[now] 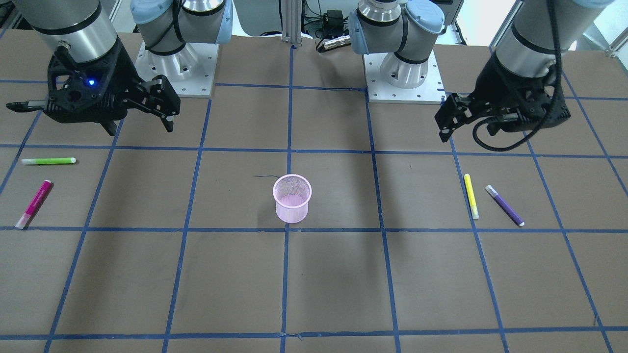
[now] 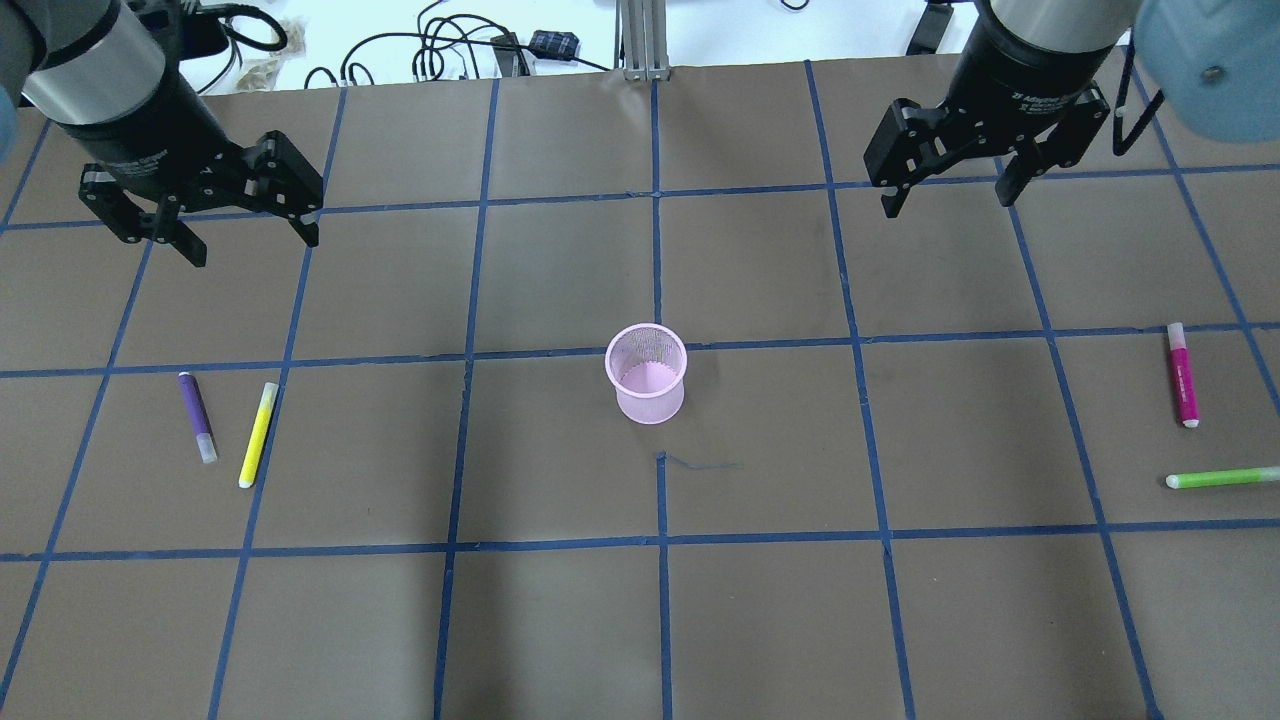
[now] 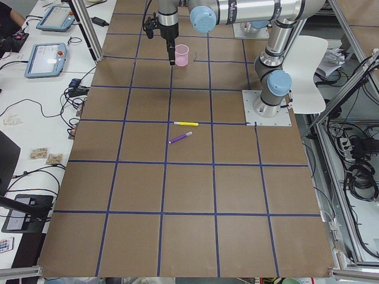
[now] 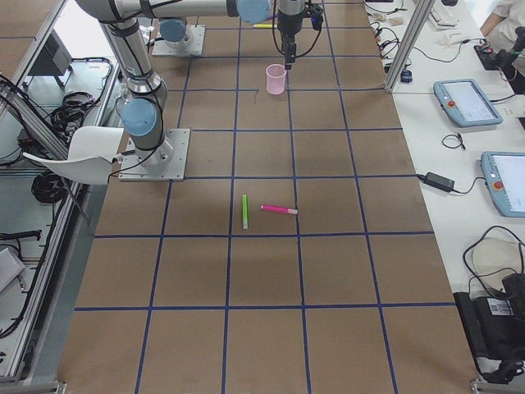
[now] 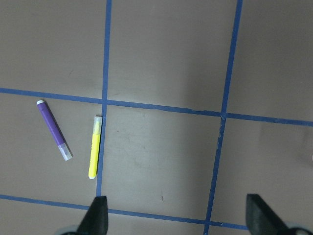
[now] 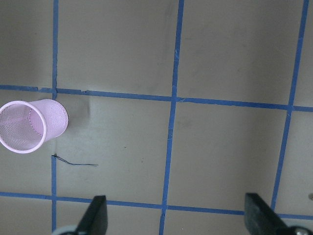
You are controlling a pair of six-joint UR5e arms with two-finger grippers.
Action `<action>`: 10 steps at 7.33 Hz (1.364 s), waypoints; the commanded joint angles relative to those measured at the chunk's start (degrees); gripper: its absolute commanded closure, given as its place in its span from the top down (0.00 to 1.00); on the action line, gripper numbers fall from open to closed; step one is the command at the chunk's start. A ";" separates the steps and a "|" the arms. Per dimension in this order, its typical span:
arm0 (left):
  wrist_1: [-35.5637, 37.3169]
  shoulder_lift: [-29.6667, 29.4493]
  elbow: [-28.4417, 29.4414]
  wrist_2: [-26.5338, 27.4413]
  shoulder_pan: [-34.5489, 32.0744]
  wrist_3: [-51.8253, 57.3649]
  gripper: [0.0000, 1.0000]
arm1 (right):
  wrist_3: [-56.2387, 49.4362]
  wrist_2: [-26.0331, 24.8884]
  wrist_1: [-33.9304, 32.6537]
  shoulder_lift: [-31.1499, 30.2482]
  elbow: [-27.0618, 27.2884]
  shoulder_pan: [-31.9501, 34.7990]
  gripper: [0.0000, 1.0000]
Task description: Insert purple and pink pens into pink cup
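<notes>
The pink mesh cup (image 2: 646, 373) stands upright and empty at the table's middle; it also shows in the front view (image 1: 292, 198) and the right wrist view (image 6: 32, 126). The purple pen (image 2: 197, 416) lies flat on the left side, also in the left wrist view (image 5: 54, 130). The pink pen (image 2: 1183, 374) lies flat at the far right, and in the front view (image 1: 34, 203). My left gripper (image 2: 250, 240) hangs open and empty above the table, beyond the purple pen. My right gripper (image 2: 947, 200) hangs open and empty, far from the pink pen.
A yellow pen (image 2: 258, 434) lies right beside the purple pen. A green pen (image 2: 1222, 478) lies near the pink pen, well in from the table's right edge. Blue tape lines grid the brown table (image 2: 560, 620). A thin dark thread (image 2: 700, 463) lies near the cup.
</notes>
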 commanded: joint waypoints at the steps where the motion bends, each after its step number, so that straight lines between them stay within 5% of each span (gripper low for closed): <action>1: 0.79 2.77 -3.52 -0.13 -6.04 -1.19 1.00 | -0.74 0.04 0.09 0.06 -0.03 -0.21 1.00; 5: -0.08 4.90 -4.16 0.14 -5.73 1.11 1.00 | -0.75 0.14 1.22 1.56 0.15 -3.09 1.00; 7: -0.26 4.99 -4.16 0.41 -5.64 1.11 1.00 | -1.88 -0.05 1.24 1.82 3.73 -10.35 1.00; 8: -0.26 4.99 -4.16 0.49 -5.55 1.89 1.00 | -2.15 0.04 -1.12 1.82 6.36 -16.84 1.00; 10: 0.70 4.29 -4.16 0.14 1.16 5.23 1.00 | -16.13 -2.58 -18.19 2.70 17.48 -29.59 1.00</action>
